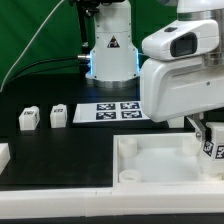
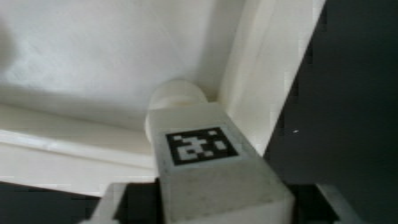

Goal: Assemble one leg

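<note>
My gripper [image 1: 209,132] is shut on a white leg [image 1: 212,148] with a black-and-white tag. It holds the leg upright over the near right corner of the large white tray-like piece [image 1: 150,165]. In the wrist view the leg [image 2: 199,140] runs out from between my fingers [image 2: 121,203], tag facing the camera. Its far end lies at the inner corner of the tray's raised rim [image 2: 258,70]; I cannot tell whether it touches. Two more legs [image 1: 28,119] [image 1: 58,115] stand on the black table at the exterior view's left.
The marker board [image 1: 117,110] lies flat behind the tray. The robot's base [image 1: 110,50] stands behind it. Another white part [image 1: 3,155] shows at the exterior view's left edge. A green backdrop closes the back.
</note>
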Robot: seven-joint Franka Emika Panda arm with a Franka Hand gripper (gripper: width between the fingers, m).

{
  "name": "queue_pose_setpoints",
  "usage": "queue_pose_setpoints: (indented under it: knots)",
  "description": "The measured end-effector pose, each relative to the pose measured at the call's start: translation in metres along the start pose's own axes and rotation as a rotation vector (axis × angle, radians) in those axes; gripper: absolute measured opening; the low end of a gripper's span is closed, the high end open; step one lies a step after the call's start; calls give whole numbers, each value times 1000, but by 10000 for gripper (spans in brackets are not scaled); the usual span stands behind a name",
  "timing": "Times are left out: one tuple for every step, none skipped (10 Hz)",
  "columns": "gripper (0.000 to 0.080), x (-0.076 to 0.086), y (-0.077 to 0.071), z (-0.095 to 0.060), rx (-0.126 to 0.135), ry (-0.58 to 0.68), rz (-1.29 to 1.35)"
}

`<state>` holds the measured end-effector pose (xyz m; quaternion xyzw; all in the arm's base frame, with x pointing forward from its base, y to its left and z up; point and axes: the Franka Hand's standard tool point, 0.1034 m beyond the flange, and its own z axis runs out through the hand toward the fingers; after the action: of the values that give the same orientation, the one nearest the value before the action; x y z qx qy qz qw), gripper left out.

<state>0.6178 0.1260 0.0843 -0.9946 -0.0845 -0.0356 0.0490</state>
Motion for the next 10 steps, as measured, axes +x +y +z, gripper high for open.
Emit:
queue_pose_setpoints:
  knots:
    - [315, 0, 0, 0, 2, 1, 111]
    - [315, 1, 1, -1, 13, 3, 199]
    - [315, 1, 2, -1, 20, 6, 347]
    - [315, 2, 2, -1, 23, 6, 459]
    - [315, 2, 3, -1, 27, 7, 555]
    - [317, 3, 4, -1, 38, 11, 659]
    - [317, 3, 6, -1, 46, 17, 775]
    - [317, 3, 7, 0, 55, 19, 893]
    - [317, 4, 8, 0, 63, 17, 1021]
    - [317, 4, 9, 0, 72, 19, 1129]
